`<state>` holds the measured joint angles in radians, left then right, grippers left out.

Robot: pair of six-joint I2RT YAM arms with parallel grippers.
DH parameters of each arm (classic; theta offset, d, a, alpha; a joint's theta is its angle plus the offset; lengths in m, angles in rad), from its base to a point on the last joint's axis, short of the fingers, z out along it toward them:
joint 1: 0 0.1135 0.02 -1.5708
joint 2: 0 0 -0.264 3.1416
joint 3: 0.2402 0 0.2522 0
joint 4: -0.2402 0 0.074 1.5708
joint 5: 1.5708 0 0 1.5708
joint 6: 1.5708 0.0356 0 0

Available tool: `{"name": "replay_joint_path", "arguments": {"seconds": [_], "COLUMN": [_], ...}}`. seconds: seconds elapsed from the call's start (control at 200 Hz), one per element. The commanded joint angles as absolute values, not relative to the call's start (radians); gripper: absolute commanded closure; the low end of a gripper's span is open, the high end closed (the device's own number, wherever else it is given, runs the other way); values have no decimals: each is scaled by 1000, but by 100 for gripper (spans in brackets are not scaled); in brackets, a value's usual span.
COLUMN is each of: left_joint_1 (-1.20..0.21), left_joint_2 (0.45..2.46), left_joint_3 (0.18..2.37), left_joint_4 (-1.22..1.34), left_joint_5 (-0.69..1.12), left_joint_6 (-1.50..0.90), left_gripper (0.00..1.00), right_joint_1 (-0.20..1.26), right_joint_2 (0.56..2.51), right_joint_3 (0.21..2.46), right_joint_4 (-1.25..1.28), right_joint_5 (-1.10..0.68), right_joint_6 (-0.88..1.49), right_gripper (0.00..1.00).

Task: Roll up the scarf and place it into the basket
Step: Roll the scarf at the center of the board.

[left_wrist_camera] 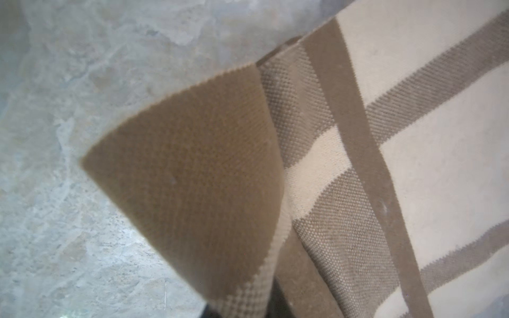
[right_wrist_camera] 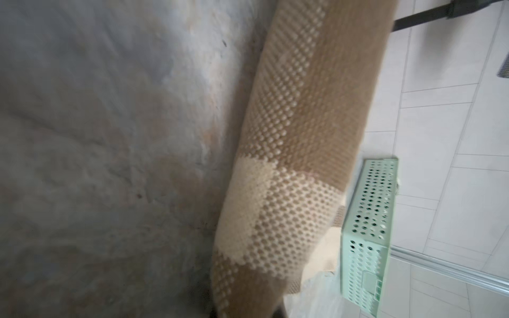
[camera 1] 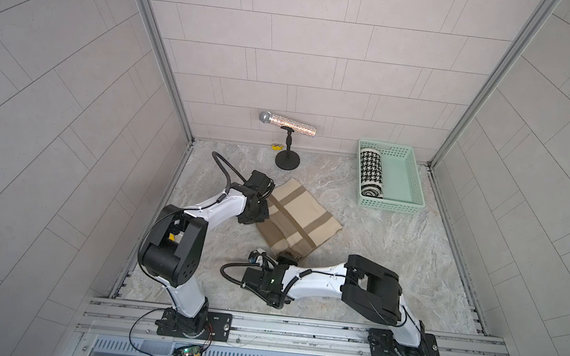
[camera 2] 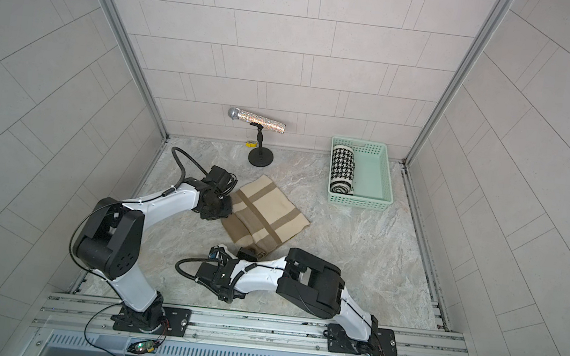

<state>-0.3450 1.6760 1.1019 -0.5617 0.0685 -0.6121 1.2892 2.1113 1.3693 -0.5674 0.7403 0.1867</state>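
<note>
Right tool (camera 1: 287, 258) clamped on beige scarf (camera 1: 302, 221) | left tool (camera 1: 262, 210): also clamped on it | basket (camera 1: 391, 206) holds houndstooth roll (camera 1: 371, 172)

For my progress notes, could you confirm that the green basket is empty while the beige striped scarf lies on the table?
Not quite: the green basket holds a rolled black-and-white houndstooth scarf, as both top views show. The beige striped scarf does lie on the table.

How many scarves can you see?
2. The houndstooth scarf lies rolled in the basket; the beige scarf lies partly rolled on the table. No others show.
</note>
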Motion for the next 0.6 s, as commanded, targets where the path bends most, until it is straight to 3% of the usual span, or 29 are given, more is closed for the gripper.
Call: {"name": "replay_joint_path", "arguments": {"seconds": [0.0,0.055,0.125,0.28,0.595], "left_joint_1": [-342,-342,-341,-341,-347], "left_joint_2": [1593,1556,1515,1452,1499], "left_joint_3": [1146,1153,1156,1105,988], "left_joint_4": [-578,-577,-575,-527,-381], "left_joint_5": [66,51,43,80,260], "left_joint_6": [-604,-602,-599,-610,-636], "left_gripper": [43,29,22,22,24], "right_joint_1": [1226,1173,1092,933,772], "right_joint_2": [1967,1901,1824,1746,1782], "right_joint_3": [1315,1264,1186,1070,952], "right_joint_4": [-562,-525,-448,-324,-160], "right_joint_5": [438,274,63,-227,-512], "right_joint_6": [307,367,447,570,704], "right_gripper": [100,100,100,100,100]}}
